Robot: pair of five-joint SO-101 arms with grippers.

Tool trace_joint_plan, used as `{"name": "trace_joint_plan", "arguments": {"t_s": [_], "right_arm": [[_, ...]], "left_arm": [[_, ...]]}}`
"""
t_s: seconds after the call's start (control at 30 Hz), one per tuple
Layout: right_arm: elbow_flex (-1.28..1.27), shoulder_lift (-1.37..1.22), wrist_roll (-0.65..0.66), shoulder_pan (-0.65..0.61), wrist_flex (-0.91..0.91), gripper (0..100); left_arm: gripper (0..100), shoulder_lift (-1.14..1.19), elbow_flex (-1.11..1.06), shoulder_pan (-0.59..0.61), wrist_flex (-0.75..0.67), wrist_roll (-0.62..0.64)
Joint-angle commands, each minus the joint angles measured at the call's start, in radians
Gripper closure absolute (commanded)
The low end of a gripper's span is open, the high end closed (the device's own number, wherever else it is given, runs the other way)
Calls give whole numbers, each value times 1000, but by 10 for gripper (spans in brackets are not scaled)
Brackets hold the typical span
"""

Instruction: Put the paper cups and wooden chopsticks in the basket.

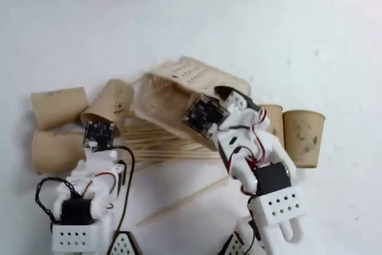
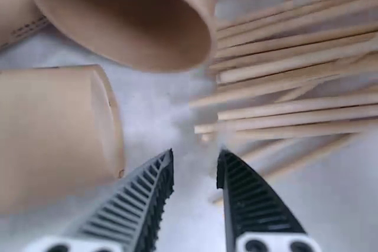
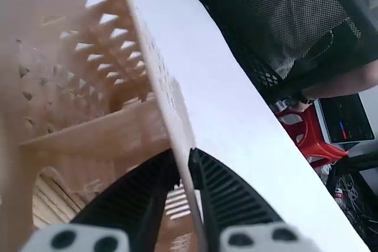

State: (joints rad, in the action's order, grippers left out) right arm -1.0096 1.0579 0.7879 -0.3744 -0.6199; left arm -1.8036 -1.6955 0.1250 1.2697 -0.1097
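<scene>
A tan perforated basket point(image 1: 173, 88) stands tilted at mid table. My right gripper point(image 3: 184, 160) is shut on the basket wall point(image 3: 159, 87), one finger inside and one outside. Three paper cups point(image 1: 59, 107) point(image 1: 111, 104) point(image 1: 55, 150) lie on their sides at the left. Two more cups point(image 1: 304, 137) point(image 1: 273, 120) lie at the right. A pile of wooden chopsticks point(image 1: 173, 144) lies in front of the basket. My left gripper point(image 2: 195, 166) is open just above the table, between a lying cup point(image 2: 53, 128) and the chopstick ends point(image 2: 283, 81), with nothing in it.
One loose chopstick point(image 1: 179, 204) lies slanted near the front, between the two arm bases. The right arm point(image 1: 245, 147) stretches over the chopstick pile's right end. A bare white table point(image 1: 191, 28) runs behind the basket to the far edge.
</scene>
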Motion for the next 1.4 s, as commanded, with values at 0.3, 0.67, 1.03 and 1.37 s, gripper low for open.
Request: {"name": "trace_joint_plan", "arguments": {"t_s": [0.3, 0.67, 1.03, 1.37], "right_arm": [[651, -677, -140, 19, -99, 980], [1080, -1024, -176, 70, -344, 977], [1157, -1033, -443, 116, -397, 976], [1157, -1050, -436, 116, -395, 765]], "left_arm": [[865, 2, 0, 8, 5, -5], [865, 2, 0, 8, 5, -5], [865, 2, 0, 8, 5, -5], [865, 2, 0, 8, 5, -5]]}}
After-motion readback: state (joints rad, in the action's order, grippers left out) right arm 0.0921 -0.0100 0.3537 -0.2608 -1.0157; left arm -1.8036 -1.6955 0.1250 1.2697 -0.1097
